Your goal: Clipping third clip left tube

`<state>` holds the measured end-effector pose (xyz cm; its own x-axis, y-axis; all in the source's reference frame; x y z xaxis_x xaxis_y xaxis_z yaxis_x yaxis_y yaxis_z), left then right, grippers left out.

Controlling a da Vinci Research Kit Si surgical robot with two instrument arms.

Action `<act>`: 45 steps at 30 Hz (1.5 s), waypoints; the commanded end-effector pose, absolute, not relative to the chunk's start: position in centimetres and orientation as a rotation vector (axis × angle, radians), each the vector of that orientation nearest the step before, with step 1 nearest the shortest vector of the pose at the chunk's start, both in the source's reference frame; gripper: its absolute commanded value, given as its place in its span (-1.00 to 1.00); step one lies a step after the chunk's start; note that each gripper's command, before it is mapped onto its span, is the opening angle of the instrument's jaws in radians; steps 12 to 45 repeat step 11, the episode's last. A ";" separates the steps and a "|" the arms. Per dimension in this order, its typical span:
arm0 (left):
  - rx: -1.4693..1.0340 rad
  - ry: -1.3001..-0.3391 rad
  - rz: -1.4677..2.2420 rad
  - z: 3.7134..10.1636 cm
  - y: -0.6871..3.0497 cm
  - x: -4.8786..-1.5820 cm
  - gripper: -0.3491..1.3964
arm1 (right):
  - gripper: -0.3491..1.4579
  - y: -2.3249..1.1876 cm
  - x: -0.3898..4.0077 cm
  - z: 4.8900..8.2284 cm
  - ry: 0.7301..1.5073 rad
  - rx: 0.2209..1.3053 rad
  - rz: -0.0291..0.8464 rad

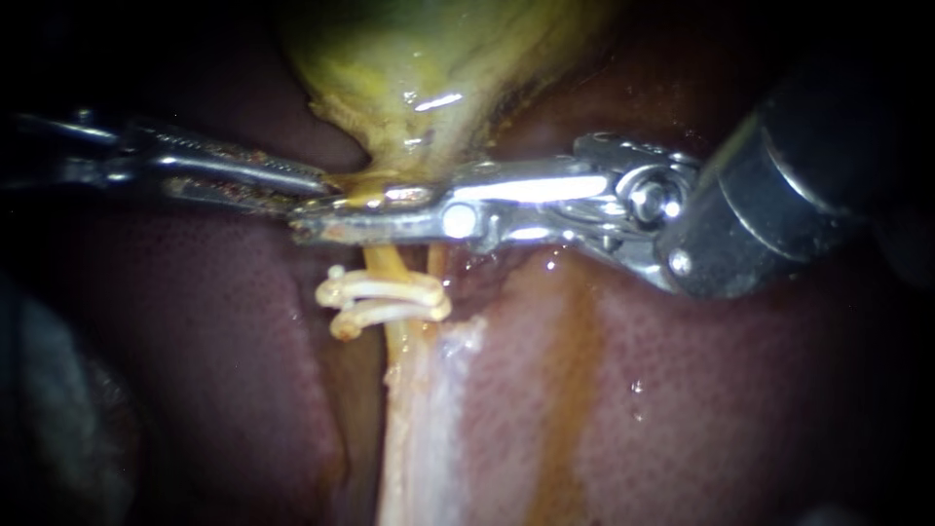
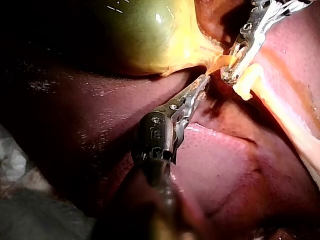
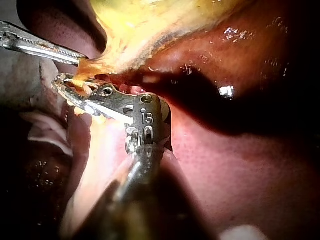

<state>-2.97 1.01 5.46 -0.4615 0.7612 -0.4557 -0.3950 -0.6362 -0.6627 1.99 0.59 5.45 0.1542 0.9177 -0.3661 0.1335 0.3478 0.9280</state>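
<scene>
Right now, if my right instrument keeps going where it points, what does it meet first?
Likely the left instrument, close beside the right instrument's tip, else the liver beyond; depth unclear.

Dark surround; bright light at centre; pale crumpled cloth (image 2: 14,165) in shadow.

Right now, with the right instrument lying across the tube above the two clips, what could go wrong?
1. The right instrument sits close above the two clips, so a new clip might land against them.
2. Its end almost meets the left instrument; the two might collide.
3. It lies just under the gallbladder, so it might catch gallbladder tissue along with the tube.
</scene>
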 end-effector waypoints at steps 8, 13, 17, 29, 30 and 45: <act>-0.985 -0.621 2.123 5.46 1.01 -2.98 -1.00 | -1.00 0.58 1.99 5.48 1.304 1.084 0.757; -0.985 -0.621 2.123 5.46 1.01 -2.98 -1.00 | -1.00 0.57 1.99 5.48 1.304 1.084 0.757; -0.985 -0.621 2.123 5.46 1.01 -2.98 -1.00 | -1.00 0.57 1.99 5.48 1.304 1.084 0.757; -0.985 -0.621 2.123 5.46 1.01 -2.98 -1.00 | -1.00 0.57 1.99 5.48 1.304 1.084 0.757; -0.985 -0.621 2.123 5.46 1.01 -2.98 -1.00 | -1.00 0.57 1.99 5.48 1.304 1.084 0.757; -0.985 -0.621 2.123 5.46 1.01 -2.98 -1.00 | -1.00 0.57 1.99 5.48 1.304 1.084 0.757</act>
